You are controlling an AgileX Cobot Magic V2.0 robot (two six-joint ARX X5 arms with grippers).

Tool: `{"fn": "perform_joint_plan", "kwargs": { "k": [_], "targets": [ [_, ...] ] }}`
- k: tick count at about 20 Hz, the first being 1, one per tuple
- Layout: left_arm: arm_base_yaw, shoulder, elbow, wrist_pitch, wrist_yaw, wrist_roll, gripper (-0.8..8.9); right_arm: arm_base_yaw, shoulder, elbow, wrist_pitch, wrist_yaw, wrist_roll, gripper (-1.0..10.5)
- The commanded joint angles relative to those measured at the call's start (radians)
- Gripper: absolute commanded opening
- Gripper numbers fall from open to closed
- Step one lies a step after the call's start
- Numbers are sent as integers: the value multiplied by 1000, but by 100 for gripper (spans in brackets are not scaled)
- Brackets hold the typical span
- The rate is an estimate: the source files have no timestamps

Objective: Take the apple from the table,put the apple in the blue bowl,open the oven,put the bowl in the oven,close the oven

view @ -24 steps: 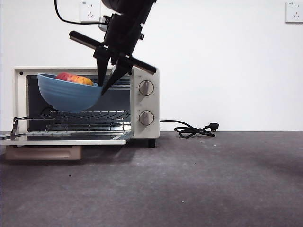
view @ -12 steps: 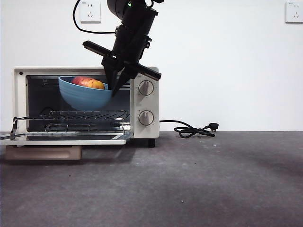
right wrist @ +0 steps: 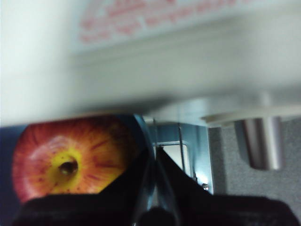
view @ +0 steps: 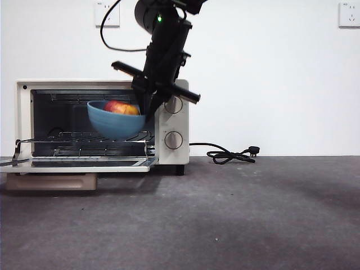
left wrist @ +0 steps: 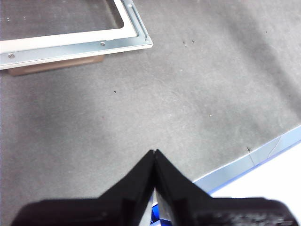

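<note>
The right pincer (view: 147, 110) comes down from above in the front view, its two black jaws clamped on the right-hand rim of the blue bowl (view: 115, 124), one jaw inside and one outside the wall. The bowl hangs tilted just above the wire rack (view: 84, 138) in the open mouth of the oven (view: 171, 121), toward the right side of the cavity, beside the panel with the two round knobs (view: 174, 104). The apple (view: 121, 107) lies inside the bowl, its red and yellow top showing over the rim; the right wrist view shows it close beside the jaws. The oven door (view: 73, 164) lies folded down flat toward the near side, over the counter (view: 236, 214). The left pincer (left wrist: 154, 157) hovers over bare counter near the door's corner, its jaws pressed together on nothing. A black cord (view: 228, 153) lies right of the oven.
</note>
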Motion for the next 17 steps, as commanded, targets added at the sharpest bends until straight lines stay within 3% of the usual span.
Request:
{"fn": "perform_joint_plan", "kwargs": {
  "k": [1,8,11,17],
  "targets": [
    [-2,-3,-8,-2,-2,8,-5,1,18,6,12,-3,13,-12],
    [-2,-3,-8,-15,-3,9,-5,1,18,6,22,16,9,14],
    [-2,-3,-8,-22,-3,9,-5,1,18,7,21,18,6,230],
    [-2,-3,-8,-23,-8,13,-5,23,3,28,23,71,-80,221]
  ]
}}
